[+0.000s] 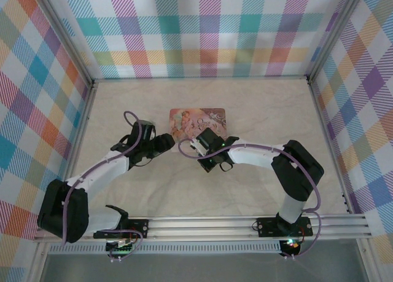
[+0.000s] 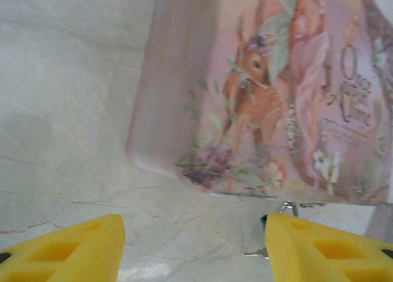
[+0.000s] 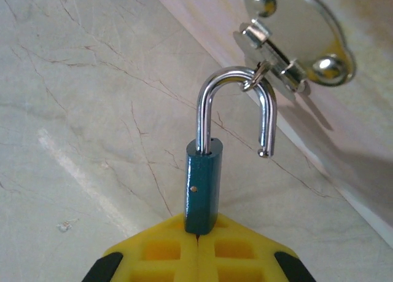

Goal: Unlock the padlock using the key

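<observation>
Right wrist view: your right gripper (image 3: 198, 239) is clamped on the small teal-and-silver metal padlock (image 3: 202, 190), shackle open, hooked through the shiny clasp (image 3: 301, 39) of the pink rectangular tin (image 2: 184, 110); your left gripper (image 2: 193, 248) gapes empty.

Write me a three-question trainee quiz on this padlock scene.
1. True or false: the padlock has its shackle locked shut.
2. The shackle hooks through: A a chain; B the ring on the clasp of the tin; C nothing.
3. Fill in: the right gripper is shut on the padlock, while the left gripper stands ____.
Key: 1 false; 2 B; 3 open.
</observation>
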`<state>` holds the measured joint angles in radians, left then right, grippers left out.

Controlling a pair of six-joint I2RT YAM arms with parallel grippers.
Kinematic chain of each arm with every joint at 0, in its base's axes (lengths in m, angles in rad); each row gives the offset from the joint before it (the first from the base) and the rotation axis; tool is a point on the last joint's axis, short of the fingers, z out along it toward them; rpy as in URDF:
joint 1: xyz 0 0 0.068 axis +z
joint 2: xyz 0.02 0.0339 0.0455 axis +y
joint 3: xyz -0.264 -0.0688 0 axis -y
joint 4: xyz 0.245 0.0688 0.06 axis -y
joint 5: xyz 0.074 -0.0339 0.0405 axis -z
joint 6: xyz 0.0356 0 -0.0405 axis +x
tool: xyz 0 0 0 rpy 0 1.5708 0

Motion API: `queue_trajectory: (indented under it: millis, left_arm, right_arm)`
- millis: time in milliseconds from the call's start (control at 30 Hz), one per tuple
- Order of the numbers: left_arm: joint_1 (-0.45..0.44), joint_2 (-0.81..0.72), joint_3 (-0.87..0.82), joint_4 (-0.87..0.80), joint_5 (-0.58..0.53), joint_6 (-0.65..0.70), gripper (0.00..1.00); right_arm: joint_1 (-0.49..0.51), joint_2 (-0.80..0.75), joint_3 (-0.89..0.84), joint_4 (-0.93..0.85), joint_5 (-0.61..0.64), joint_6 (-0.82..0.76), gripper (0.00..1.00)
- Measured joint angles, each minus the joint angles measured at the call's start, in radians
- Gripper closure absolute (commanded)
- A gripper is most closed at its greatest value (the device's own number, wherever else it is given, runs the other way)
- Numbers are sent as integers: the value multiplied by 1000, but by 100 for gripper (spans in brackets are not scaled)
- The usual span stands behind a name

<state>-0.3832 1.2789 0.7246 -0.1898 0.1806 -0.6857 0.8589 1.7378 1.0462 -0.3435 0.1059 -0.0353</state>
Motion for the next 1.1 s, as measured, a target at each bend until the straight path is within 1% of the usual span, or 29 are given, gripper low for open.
queue_trajectory:
  millis: [100,233,333,400,500,700,1100]
  left_arm:
    - [1,31,9,0,-3,0,40]
    - [11,55,33,1,-3,4,44]
    - [19,70,55,2,-8,11,52]
    - [22,78,65,3,-11,22,61]
    - [23,103,88,8,-10,33,70]
    - [26,160,109,17,-6,46,73]
    - [26,171,113,37,-3,51,74]
  right_arm:
    - [0,0,4,-10,10,-43,100]
    - [0,0,5,-22,20,-87,100]
    - [0,-2,5,-26,30,-111,100]
    - [0,-6,5,-28,35,-128,100]
    - [0,-14,5,-27,40,-159,100]
    - [0,-20,5,-27,50,-229,100]
    - [0,-26,5,-40,82,-325,100]
